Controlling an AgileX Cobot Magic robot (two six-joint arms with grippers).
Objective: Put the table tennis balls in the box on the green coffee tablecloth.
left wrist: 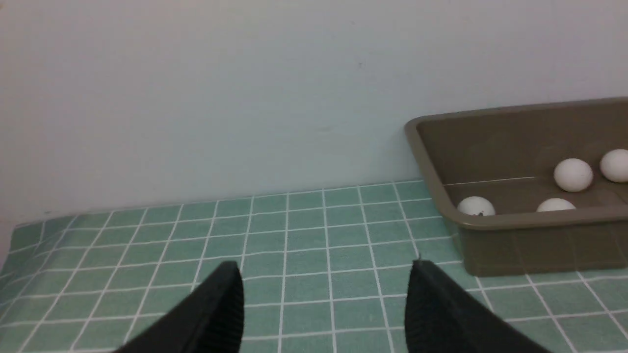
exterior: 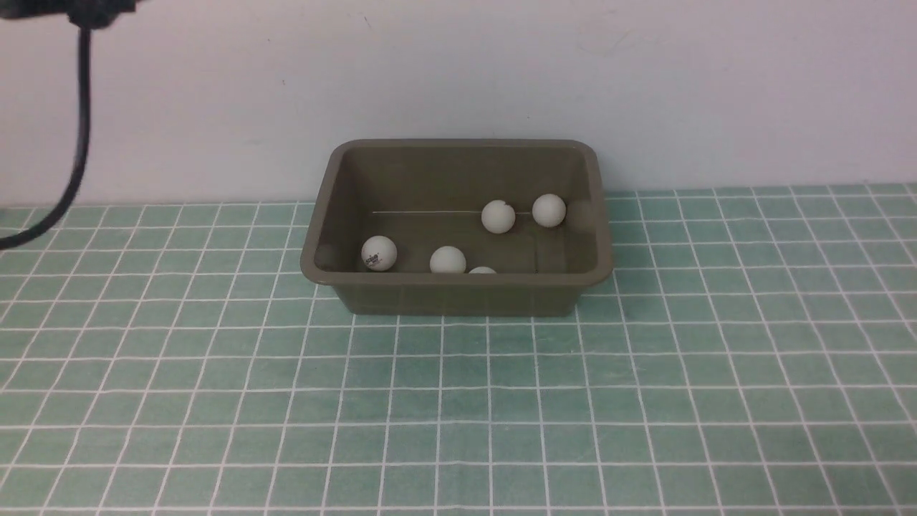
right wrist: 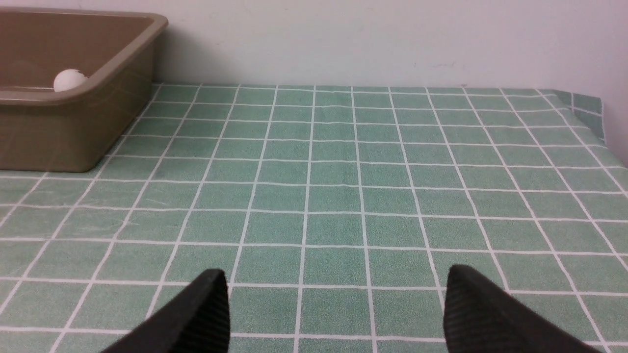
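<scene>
- Front view: the box (exterior: 458, 294) sits on the green coffee tablecloth (exterior: 458, 416) at the far middle, against the wall; five table tennis balls (exterior: 379, 253) show inside, one half hidden by the near rim. Part of an arm shows at the top left.
- Left wrist view: the left gripper (left wrist: 326, 306) hangs over cloth left of the box, fingers (left wrist: 216, 314) spread, empty.
- Right wrist view: the right gripper (right wrist: 338, 314) has its fingers spread wide, empty, right of the box.
- Balls look light, smooth and prone to roll; pinch across the middle, gently.
</scene>
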